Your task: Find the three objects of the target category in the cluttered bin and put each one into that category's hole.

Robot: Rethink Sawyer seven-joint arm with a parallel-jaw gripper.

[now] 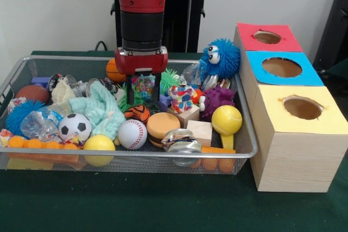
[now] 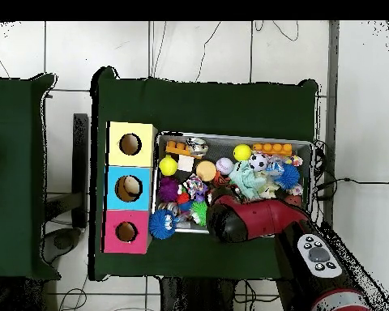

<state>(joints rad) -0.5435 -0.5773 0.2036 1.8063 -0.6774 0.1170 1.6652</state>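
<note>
The silver wire-mesh bin (image 1: 136, 155) is full of toys; it also shows in the overhead view (image 2: 230, 136). My gripper (image 1: 143, 101) hangs open over the middle of the bin, with its fingers (image 1: 129, 93) spread. The orange tiger with black stripes (image 1: 137, 113) lies just below the fingertips, partly hidden by them. A speckled colourful toy (image 1: 143, 86) shows in the gap between the fingers. The red-topped hole (image 1: 267, 37) is on the farthest box, also in the overhead view (image 2: 126, 232). The tan-orange bear is hidden. In the overhead view the arm (image 2: 246, 220) covers the gripper.
The blue-topped hole (image 1: 281, 67) and yellow-topped hole (image 1: 302, 107) stand beside the red one. A blue spiky ball (image 1: 220, 58), purple plush (image 1: 217, 101), baseball (image 1: 132, 133), soccer ball (image 1: 75, 126), mint cloth (image 1: 100, 110) and wooden block (image 1: 199, 131) crowd the bin.
</note>
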